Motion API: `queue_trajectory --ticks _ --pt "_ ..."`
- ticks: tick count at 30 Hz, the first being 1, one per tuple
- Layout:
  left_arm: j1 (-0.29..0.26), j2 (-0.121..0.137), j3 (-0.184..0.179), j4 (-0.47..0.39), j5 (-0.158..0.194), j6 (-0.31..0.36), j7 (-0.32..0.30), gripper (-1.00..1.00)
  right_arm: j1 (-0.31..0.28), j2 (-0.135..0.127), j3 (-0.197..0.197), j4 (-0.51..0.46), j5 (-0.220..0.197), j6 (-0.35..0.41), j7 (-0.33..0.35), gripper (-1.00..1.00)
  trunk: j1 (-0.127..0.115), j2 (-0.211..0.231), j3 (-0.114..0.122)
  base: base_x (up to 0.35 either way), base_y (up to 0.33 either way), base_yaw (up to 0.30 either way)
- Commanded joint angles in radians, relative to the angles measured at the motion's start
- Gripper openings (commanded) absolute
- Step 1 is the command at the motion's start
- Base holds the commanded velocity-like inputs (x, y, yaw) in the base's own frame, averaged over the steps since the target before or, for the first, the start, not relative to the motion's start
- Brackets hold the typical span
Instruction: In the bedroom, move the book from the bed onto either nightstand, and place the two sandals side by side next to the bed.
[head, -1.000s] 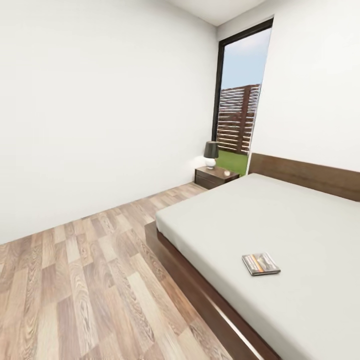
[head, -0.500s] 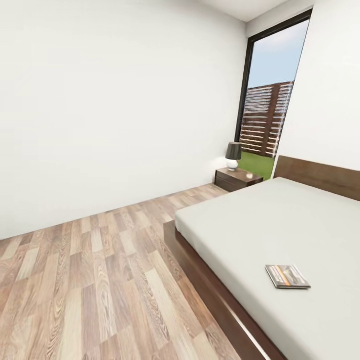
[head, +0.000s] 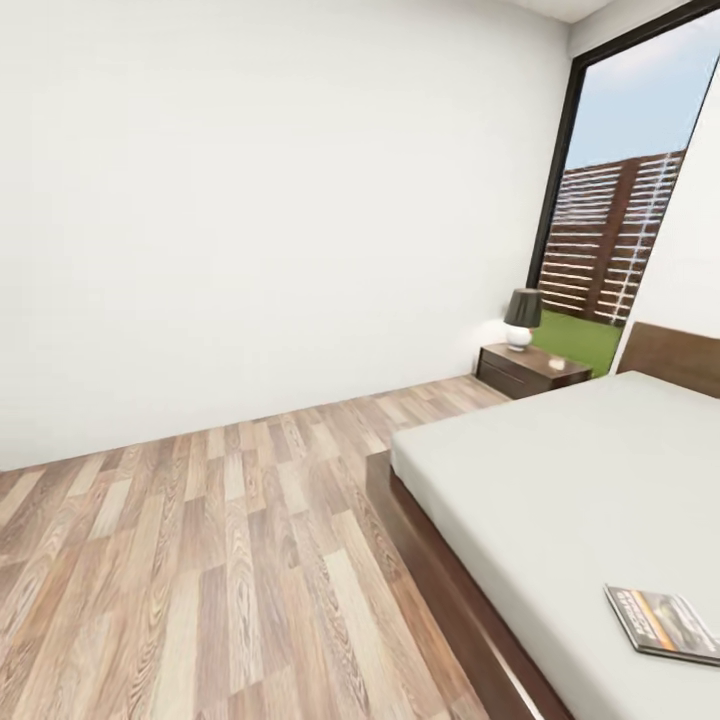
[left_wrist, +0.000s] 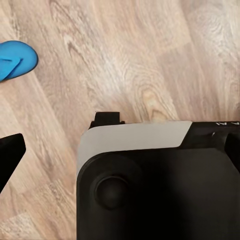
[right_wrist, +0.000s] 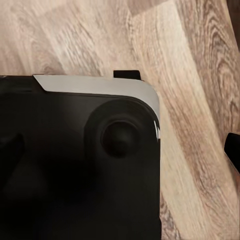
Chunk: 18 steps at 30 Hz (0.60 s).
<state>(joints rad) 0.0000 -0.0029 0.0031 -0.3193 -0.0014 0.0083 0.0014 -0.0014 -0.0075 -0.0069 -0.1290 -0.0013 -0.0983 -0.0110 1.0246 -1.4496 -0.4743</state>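
The book (head: 662, 623) lies near the bed's (head: 560, 480) foot-end edge, far from the nightstand (head: 530, 368); one blue sandal (left_wrist: 15, 61) lies on the floor beside the robot's base (left_wrist: 150, 185). Whether either gripper is open cannot be told, and rolling on risks running over that sandal
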Motion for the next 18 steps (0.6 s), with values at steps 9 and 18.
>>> queue_trajectory --ticks 9,18 --pt "0.0 0.0 0.001 -0.001 0.001 0.001 0.0 1.0 0.0 0.001 -0.001 0.0 0.0 -0.003 -0.001 1.0 0.0 0.0 -0.004 0.154 0.0 0.283" --pt "0.0 0.0 0.0 0.0 0.001 0.001 0.0 1.0 0.0 0.0 -0.001 0.0 0.0 -0.003 -0.001 1.0 0.0 0.0 -0.007 0.009 0.0 0.283"
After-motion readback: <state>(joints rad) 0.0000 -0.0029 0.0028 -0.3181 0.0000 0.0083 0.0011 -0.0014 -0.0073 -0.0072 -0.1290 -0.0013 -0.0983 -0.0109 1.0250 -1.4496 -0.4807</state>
